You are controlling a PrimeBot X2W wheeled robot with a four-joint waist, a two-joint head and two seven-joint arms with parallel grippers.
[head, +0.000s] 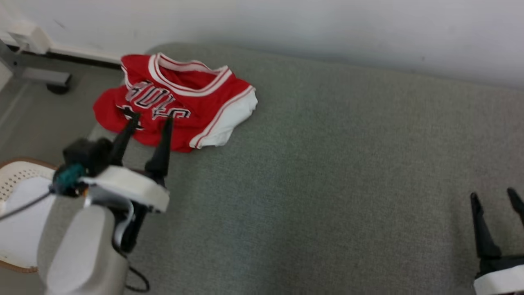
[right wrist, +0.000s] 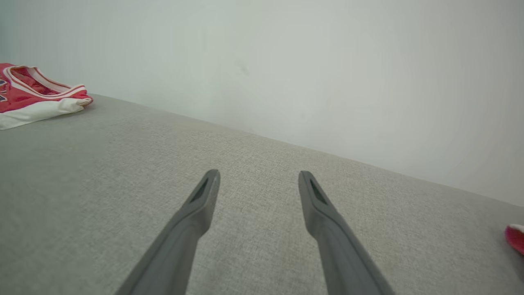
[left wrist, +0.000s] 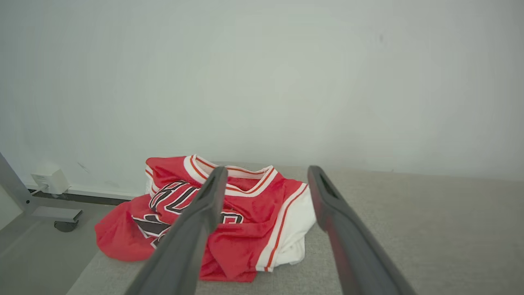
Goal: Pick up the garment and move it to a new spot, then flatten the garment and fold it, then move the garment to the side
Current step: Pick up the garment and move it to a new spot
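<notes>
The garment (head: pixel 180 102) is a red basketball jersey with white trim and black lettering, crumpled at the far left corner of the grey fabric surface (head: pixel 319 172). My left gripper (head: pixel 150 118) hovers open just in front of it, fingertips over its near edge, nothing between them. From the left wrist, the jersey (left wrist: pixel 245 221) lies ahead between and beyond the open fingers of that gripper (left wrist: pixel 266 172). My right gripper (head: pixel 493 196) stands open at the lower right, far from the jersey. In the right wrist view that gripper (right wrist: pixel 258 175) points over bare fabric, with the jersey (right wrist: pixel 37 94) at far left.
A white wall (head: pixel 327 24) runs behind the surface. At the left are a grey metal frame foot (head: pixel 41 76) on the floor and a white perforated basket (head: pixel 16 205) beside my left arm. A small red item (right wrist: pixel 516 237) shows at the right edge of the right wrist view.
</notes>
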